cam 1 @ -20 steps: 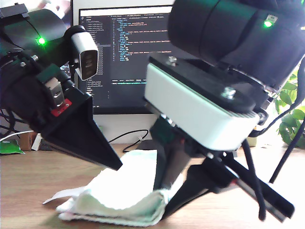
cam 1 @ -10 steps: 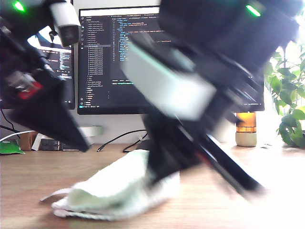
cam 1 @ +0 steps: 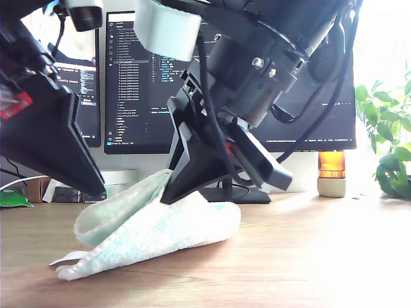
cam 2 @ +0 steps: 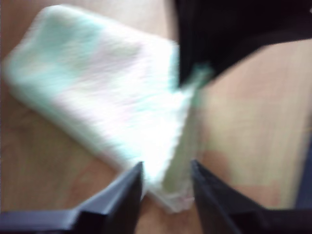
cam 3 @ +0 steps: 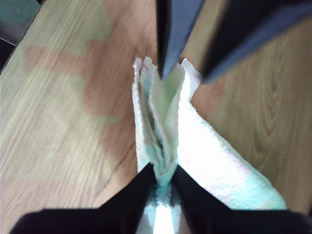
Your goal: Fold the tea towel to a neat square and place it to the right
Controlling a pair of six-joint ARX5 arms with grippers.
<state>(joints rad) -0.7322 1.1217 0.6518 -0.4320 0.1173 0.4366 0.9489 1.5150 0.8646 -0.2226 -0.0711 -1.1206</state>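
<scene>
Clamped on the towel's [cam 3: 214, 165] layered edge is my second end effector [cam 3: 163, 183], fingers together with several folds of cloth pinched between them and standing up off the bench [cam 3: 53, 146]. My first end effector [cam 2: 165, 190] has a towel corner lying between its two fingers; the fingers sit a bit apart with cloth filling the gap, but that view is blurred, so I cannot tell if they actually bite. The first wrist view shows the other arm's dark tip touching the towel at its far end. In the exterior view the towel [cam 1: 160, 224] is folded over, pale mint, lying on the wood bench [cam 1: 308, 256] near the camera and left of centre, with its upper part lifted off the surface and a thin loose flap trailing toward the exterior view's left. One dark arm tip [cam 1: 90, 186] hangs at the towel's raised edge on the exterior view's left, another [cam 1: 180, 186] presses into the cloth at centre; which is first and which second I cannot tell from the wrist views. Far behind stand a monitor [cam 1: 141, 83] with code on screen, an amber jar [cam 1: 332, 173] and a plant [cam 1: 392, 147] at the exterior view's right.
</scene>
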